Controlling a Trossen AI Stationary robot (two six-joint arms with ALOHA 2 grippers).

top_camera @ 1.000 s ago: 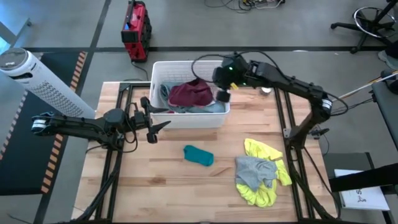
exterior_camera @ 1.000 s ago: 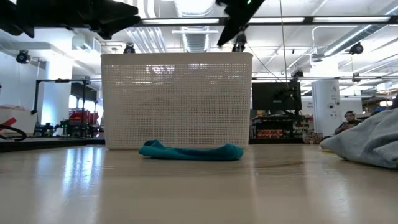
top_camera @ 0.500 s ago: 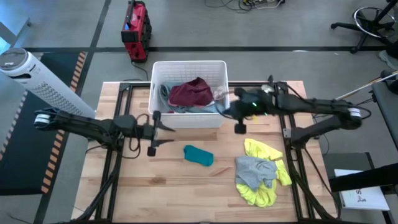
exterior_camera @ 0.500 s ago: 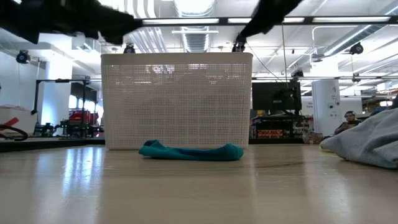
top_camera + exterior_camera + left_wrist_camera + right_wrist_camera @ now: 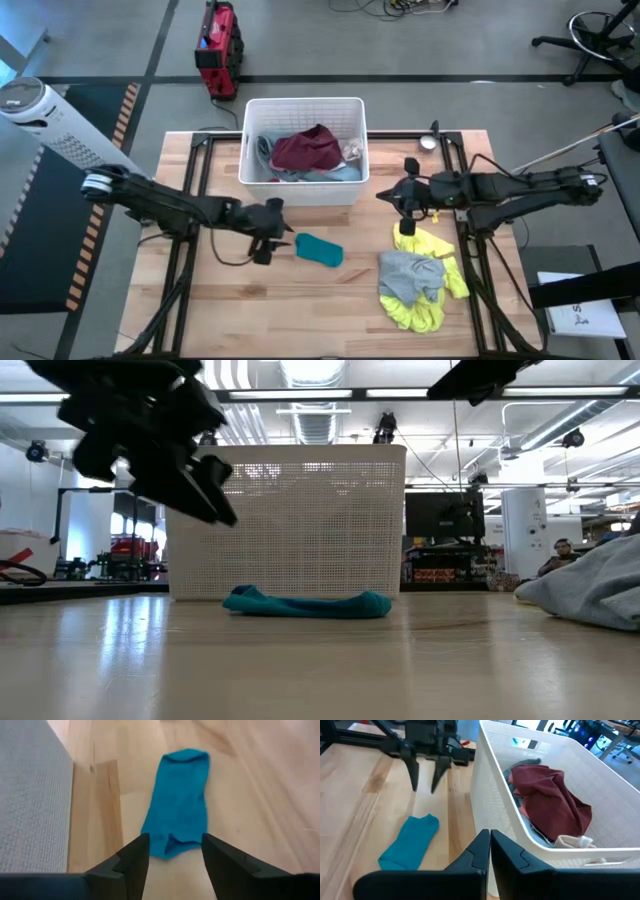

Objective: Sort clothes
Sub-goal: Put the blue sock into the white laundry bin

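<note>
The left claw [image 5: 272,236] hangs spread just beside the teal garment [image 5: 319,249]; the right claw [image 5: 392,196], pinched empty, waits near the basket [image 5: 304,190].

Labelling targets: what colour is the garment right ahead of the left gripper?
Teal. The small teal garment lies flat on the table; the left wrist view shows it best.

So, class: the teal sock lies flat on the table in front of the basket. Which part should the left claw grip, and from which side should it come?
Probably the near narrow end of the teal sock, from straight above. It lies flat and long on the wooden table, so nothing sticks up to grip from the side. The open left claw already straddles that end, with a finger on each side.
</note>
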